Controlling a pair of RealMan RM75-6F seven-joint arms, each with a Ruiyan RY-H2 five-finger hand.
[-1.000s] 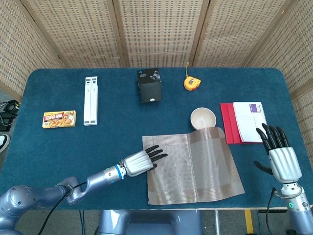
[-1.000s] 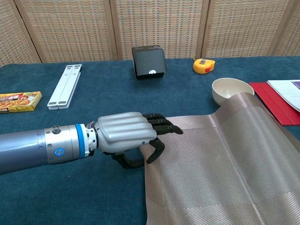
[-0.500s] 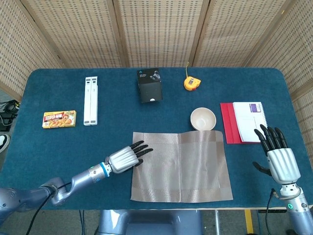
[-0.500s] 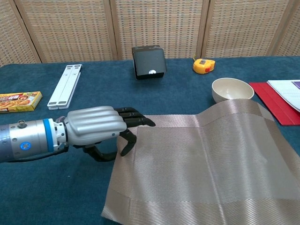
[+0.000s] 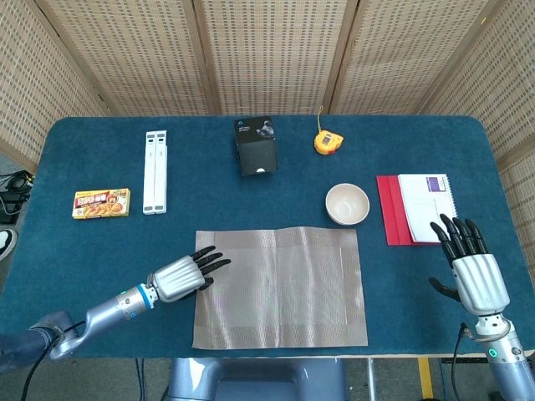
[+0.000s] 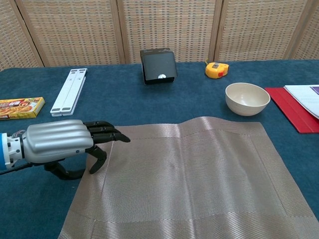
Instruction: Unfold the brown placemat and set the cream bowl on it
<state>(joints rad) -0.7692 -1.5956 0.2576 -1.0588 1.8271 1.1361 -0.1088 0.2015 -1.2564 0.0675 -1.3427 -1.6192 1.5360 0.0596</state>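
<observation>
The brown placemat (image 5: 280, 288) (image 6: 184, 184) lies spread flat near the table's front edge. My left hand (image 5: 180, 276) (image 6: 60, 142) is at its left edge, fingers over the top and thumb at the rim, pinching the edge. The cream bowl (image 5: 347, 204) (image 6: 247, 98) stands upright and empty on the blue cloth, just beyond the mat's far right corner and apart from it. My right hand (image 5: 468, 267) hovers at the front right with fingers spread, holding nothing; the chest view does not show it.
A red folder (image 5: 389, 209) with a white notebook (image 5: 426, 196) lies right of the bowl. Along the back stand a yellow tape measure (image 5: 325, 141), a black box (image 5: 255, 146) and a white folded stand (image 5: 155, 171). A curry box (image 5: 101, 203) lies far left.
My left hand has drawn the placemat leftward; its far right corner slid off the bowl and the mat now lies flat. The right hand dropped slightly.
</observation>
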